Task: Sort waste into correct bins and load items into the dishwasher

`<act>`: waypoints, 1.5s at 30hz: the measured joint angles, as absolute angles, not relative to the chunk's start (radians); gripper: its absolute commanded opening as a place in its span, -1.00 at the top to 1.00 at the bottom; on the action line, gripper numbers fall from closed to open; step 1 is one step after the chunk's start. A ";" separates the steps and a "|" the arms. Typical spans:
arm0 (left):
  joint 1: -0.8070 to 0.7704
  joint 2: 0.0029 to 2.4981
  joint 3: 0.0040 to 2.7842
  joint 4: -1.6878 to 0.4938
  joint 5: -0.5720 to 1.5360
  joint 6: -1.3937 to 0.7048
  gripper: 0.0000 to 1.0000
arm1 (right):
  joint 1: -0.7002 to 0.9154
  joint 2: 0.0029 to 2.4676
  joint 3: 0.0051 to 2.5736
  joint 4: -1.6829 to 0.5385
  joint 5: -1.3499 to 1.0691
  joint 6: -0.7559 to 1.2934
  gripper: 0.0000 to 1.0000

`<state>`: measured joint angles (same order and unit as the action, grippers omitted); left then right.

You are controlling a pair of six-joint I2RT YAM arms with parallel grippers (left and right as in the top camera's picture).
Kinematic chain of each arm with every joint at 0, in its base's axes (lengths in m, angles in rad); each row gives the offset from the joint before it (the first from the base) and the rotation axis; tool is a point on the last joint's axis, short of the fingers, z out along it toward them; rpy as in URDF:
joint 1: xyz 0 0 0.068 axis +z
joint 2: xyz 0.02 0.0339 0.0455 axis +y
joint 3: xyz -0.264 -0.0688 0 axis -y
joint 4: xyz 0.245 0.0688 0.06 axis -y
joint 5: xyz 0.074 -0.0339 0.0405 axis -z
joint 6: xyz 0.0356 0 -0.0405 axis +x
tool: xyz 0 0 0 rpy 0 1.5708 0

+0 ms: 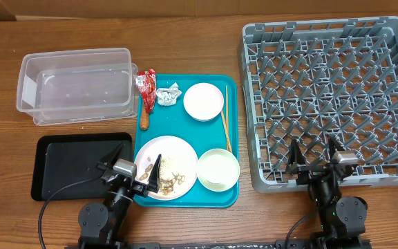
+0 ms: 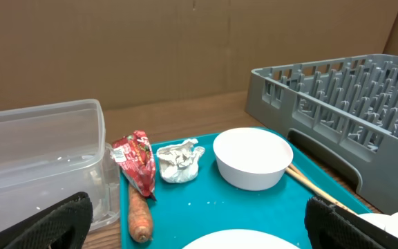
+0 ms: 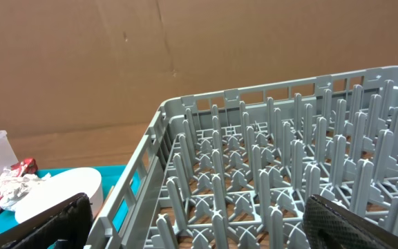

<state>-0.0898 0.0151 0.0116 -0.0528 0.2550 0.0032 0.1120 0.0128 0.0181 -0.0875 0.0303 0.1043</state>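
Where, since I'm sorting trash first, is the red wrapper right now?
In the overhead view, the red wrapper lies at the teal tray's far left corner, between the clear tub and the paper wad, just beyond the orange stick.

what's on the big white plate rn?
Beige crumbs lie on the white plate, mostly centre-right. The left end effector, open, covers the plate's lower-left edge in the overhead view, so that patch is hidden.

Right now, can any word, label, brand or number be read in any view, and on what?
None can be read.
The red snack wrapper carries print, but it is too small and blurred to make out.
The clear tub, black tray, teal tray and grey rack show no lettering.
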 measured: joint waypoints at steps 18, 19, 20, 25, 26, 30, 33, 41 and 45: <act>-0.090 0.015 0.012 -0.053 0.255 0.003 -1.00 | 0.112 0.013 0.018 -0.087 0.031 0.104 -1.00; -0.090 0.015 0.012 -0.053 0.255 0.003 -1.00 | 0.112 0.013 0.018 -0.088 0.030 0.105 -1.00; -0.090 0.015 0.012 -0.053 0.255 0.003 -1.00 | 0.112 0.013 0.018 -0.087 0.030 0.104 -1.00; -0.090 0.015 0.012 -0.053 0.255 0.003 -0.99 | 0.112 0.013 0.018 -0.088 0.030 0.105 -1.00; -0.090 0.015 0.012 -0.053 0.255 0.003 -1.00 | 0.112 0.013 0.018 -0.087 0.030 0.105 -1.00; -0.090 0.015 0.012 -0.053 0.255 0.003 -1.00 | 0.112 0.013 0.018 -0.079 -0.013 0.104 -1.00; -0.090 0.015 0.012 -0.053 0.255 0.003 -1.00 | 0.112 0.013 0.018 -0.011 -0.096 0.128 -1.00; -0.090 0.015 0.011 -0.052 0.255 0.003 -0.99 | 0.112 0.037 0.213 -0.299 -0.275 0.210 -1.00; -0.090 0.015 0.010 -0.052 0.257 0.003 -1.00 | 0.112 0.151 0.504 -0.552 -0.300 0.216 -1.00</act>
<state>-0.0898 0.0151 0.0105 -0.0521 0.2569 0.0032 0.1120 0.1509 0.5037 -0.5522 -0.3004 0.2165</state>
